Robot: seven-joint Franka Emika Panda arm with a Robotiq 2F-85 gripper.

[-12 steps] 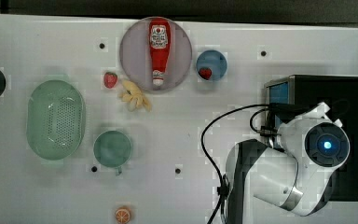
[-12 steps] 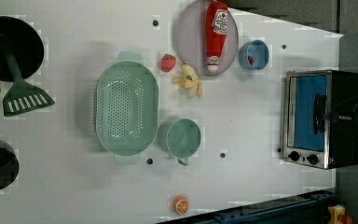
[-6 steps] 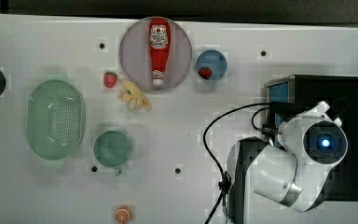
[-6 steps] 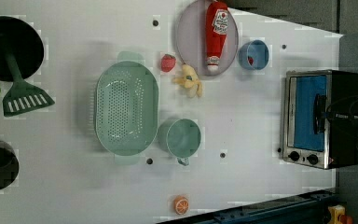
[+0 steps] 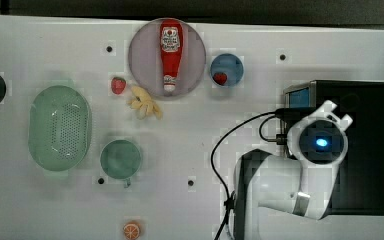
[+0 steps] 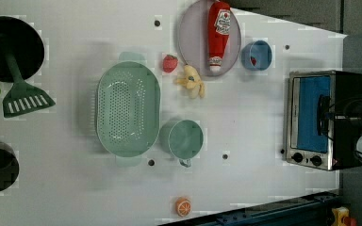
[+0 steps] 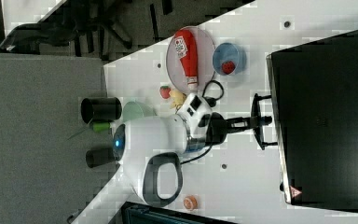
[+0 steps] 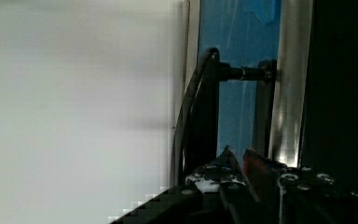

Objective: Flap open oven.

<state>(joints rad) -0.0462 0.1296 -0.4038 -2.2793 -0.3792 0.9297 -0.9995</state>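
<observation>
Gripper (image 7: 259, 122) fingers are sitting at the black bar handle (image 7: 257, 121) of the oven (image 7: 326, 116), though whether they are clamping it I cannot tell; the oven is standing at the top view's right tabletop (image 5: 260, 65) edge, with bare surface before its door. Since a second ago the arm (image 5: 300, 170) has been lowering slightly at the oven. While the left view is showing the blue glass door (image 6: 313, 113) shut, the wrist view is showing the handle close up.

Black oven (image 6: 323, 117) with blue glass door shut, at the left view's right
</observation>
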